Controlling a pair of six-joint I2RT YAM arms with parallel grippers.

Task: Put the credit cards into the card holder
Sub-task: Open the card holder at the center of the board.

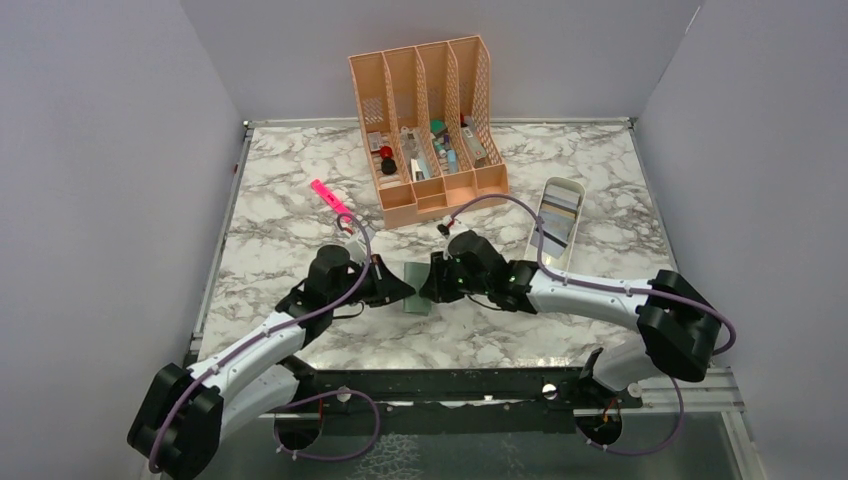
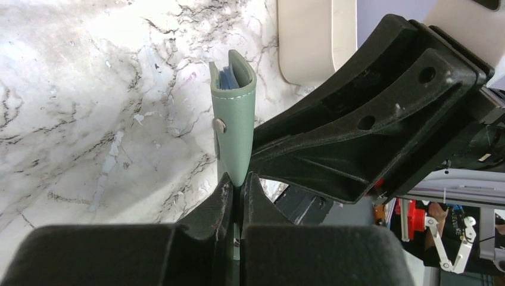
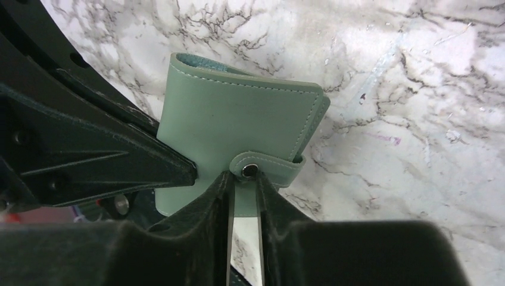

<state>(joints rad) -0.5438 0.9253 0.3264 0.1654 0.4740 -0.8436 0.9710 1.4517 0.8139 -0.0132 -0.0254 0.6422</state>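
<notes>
Barely begun: the folded wallet (image 1: 418, 298) is held at the surface (image 1: 600, 160) centre, left pincer (image 2: 240, 182) clamped on its edge, right pincer (image 3: 244, 185) narrowly parted about its snap tab (image 3: 250, 171), grip unclear; cards (image 1: 560, 215) seemingly wait in the tray (image 1: 551, 266) at two o'clock.

no writing, label, brand or number can be read in any view. the small things in the organizer (image 1: 430, 208) are too small to tell any print. the card holder (image 3: 238, 119) shows only plain cover, stitching and a snap.

Marble table (image 1: 290, 215), plain grey walls (image 1: 100, 150)
</notes>
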